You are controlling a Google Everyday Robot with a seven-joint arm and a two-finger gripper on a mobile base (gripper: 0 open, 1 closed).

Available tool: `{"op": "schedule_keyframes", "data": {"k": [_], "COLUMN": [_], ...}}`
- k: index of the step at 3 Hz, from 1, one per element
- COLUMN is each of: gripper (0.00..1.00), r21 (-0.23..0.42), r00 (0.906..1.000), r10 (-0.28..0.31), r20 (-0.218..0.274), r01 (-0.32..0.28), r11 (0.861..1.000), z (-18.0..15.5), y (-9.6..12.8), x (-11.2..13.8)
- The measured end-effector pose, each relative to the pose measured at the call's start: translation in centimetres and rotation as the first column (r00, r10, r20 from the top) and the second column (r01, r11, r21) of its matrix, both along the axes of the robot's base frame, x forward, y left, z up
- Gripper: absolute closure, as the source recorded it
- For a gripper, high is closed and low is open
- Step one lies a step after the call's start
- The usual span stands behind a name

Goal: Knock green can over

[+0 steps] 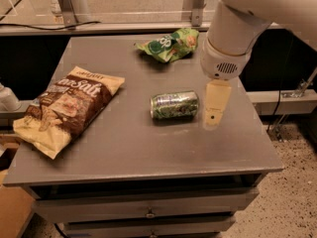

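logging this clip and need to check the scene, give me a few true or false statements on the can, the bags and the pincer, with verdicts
1. The green can lies on its side on the table. True.
2. The pincer hangs over the brown chip bag. False: it hangs beside the can, on the can's right in the picture, far from that bag.
3. The brown chip bag lies flat near the table's left edge in the picture. True.
4. The green snack bag rests on top of the can. False: it lies apart from the can, toward the back of the table.
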State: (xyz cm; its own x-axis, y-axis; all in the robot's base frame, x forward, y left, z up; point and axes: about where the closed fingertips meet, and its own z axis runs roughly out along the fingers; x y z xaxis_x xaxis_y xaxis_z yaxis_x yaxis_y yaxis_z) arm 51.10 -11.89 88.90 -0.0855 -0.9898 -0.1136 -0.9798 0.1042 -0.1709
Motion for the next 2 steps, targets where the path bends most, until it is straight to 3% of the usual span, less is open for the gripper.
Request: {"op": "schedule_keyframes", "data": {"k": [1,2], "gripper": [0.0,0.0], "r21": [0.033,0.096], "r00": [0.9982,0.9911], "r10": [-0.054,-0.129], "r20": [0.023,0.032], "r01": [0.054,0.126], "r11": [0.998,0.987], "z": [2.0,3.9], "y": [-4.0,-9.0], "x": [0.3,-0.4]}}
